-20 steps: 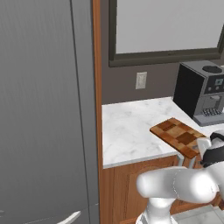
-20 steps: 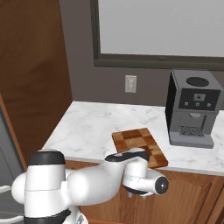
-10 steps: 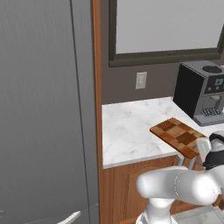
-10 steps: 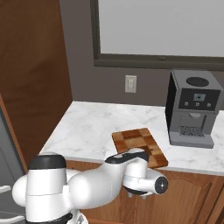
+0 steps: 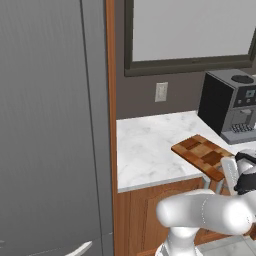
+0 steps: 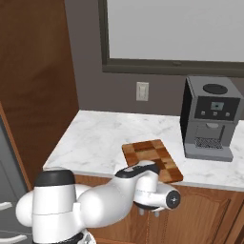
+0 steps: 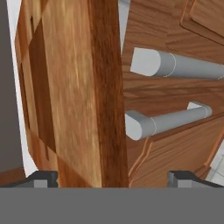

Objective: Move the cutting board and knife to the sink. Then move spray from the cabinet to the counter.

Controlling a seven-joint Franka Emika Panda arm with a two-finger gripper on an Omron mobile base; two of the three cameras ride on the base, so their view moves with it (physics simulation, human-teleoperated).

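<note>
The board (image 6: 152,159) is seen lying flat on the counter (image 6: 100,140), near its front edge, with one short end jutting a little past that edge above the base units. Its long axis is angled, from the back left toward the front right in the right base view. The knife cannot be made out, and neither sink nor cabinet with spray is seen here.

The gripper (image 7: 111,178) is held low in front of the counter edge, just at the overhanging end. In the hand view the jaws are spread wide and nothing is held; the board's (image 7: 74,96) edge is seen standing between the two tips, running straight away from the hand, with the tips set on either face of the slab. Two silver bar handles (image 7: 168,122) of the base units are seen just past it.

A coffee machine (image 6: 208,117) stands well apart at the back right. The move is judged to turn on closing across the board's thickness
</note>
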